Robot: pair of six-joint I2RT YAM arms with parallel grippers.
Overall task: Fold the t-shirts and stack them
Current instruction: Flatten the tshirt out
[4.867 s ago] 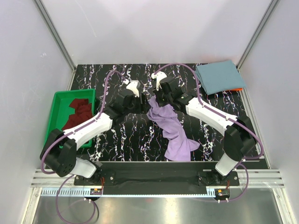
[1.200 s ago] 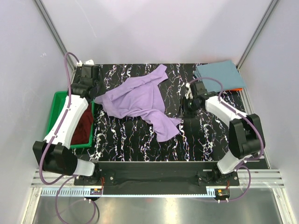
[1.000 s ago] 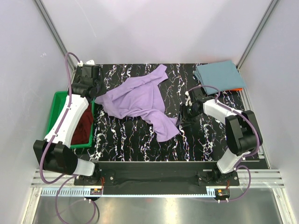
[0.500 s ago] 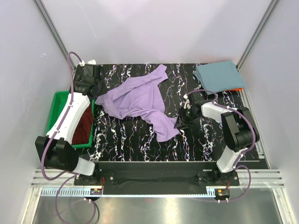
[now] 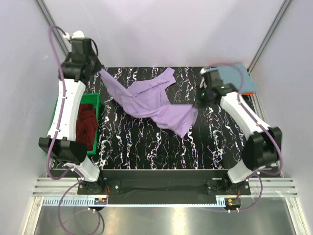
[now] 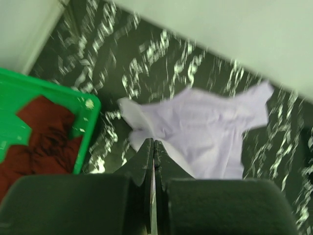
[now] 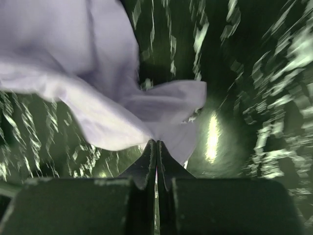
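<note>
The lavender t-shirt [image 5: 154, 105] lies partly on the black marbled table, its near edge stretched between both arms. My left gripper [image 5: 97, 68], raised at the far left, is shut on one corner of it; in the left wrist view the jaws [image 6: 153, 142] are pressed together with the lavender t-shirt [image 6: 205, 132] below. My right gripper [image 5: 199, 100] is shut on the opposite edge; its wrist view shows the lavender t-shirt [image 7: 122, 107] bunched at the closed tips [image 7: 156, 143]. The teal-blue t-shirt [image 5: 232, 78] lies folded at the back right. The maroon t-shirt [image 5: 84, 125] sits crumpled in the green tray [image 5: 95, 100].
The green tray [image 6: 29, 95] stands at the table's left edge, under the left arm. An orange item [image 5: 249, 93] peeks from beneath the folded teal shirt. White walls and aluminium posts close in the back and sides.
My right gripper closed on the shirt's lower right edge and lifted it up and back. My left arm rose and pulled its corner toward the far left, stretching part of the shirt off the table.
</note>
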